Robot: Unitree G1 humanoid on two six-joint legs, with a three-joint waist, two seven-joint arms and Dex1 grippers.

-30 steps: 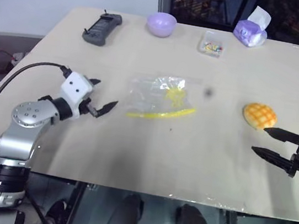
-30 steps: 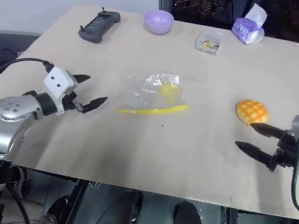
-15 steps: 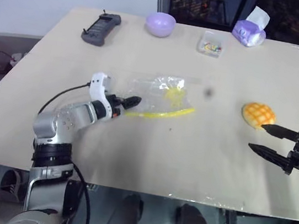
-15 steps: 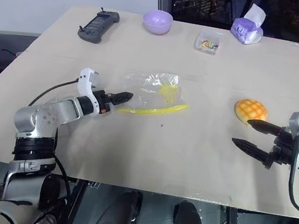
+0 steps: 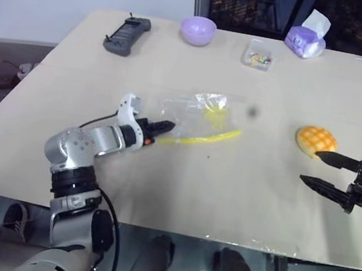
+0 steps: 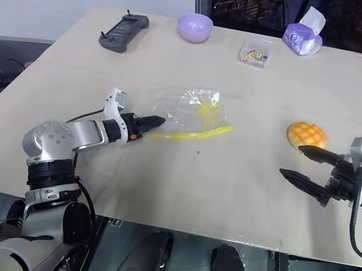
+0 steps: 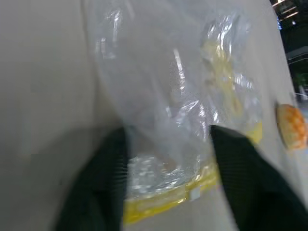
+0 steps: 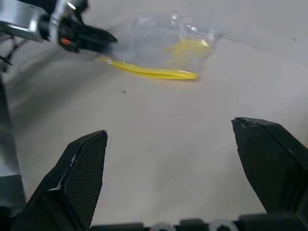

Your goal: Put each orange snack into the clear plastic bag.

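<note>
Left wrist view: left gripper straddles the clear plastic bag corner; right gripper gapes

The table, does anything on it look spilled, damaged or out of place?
Nothing stands out. The clear plastic bag lies flat and crinkled mid-table with its yellow zip strip slanted, the left tool at its corner. The orange snack sits whole beside the open right tool.

Clear plastic bag laid mid-table. Left gripper placed at bag's left corner; orange snack set well right of bag, right gripper just before it. Remote, bowl, small box, tissue pack ranged along far edge.
</note>
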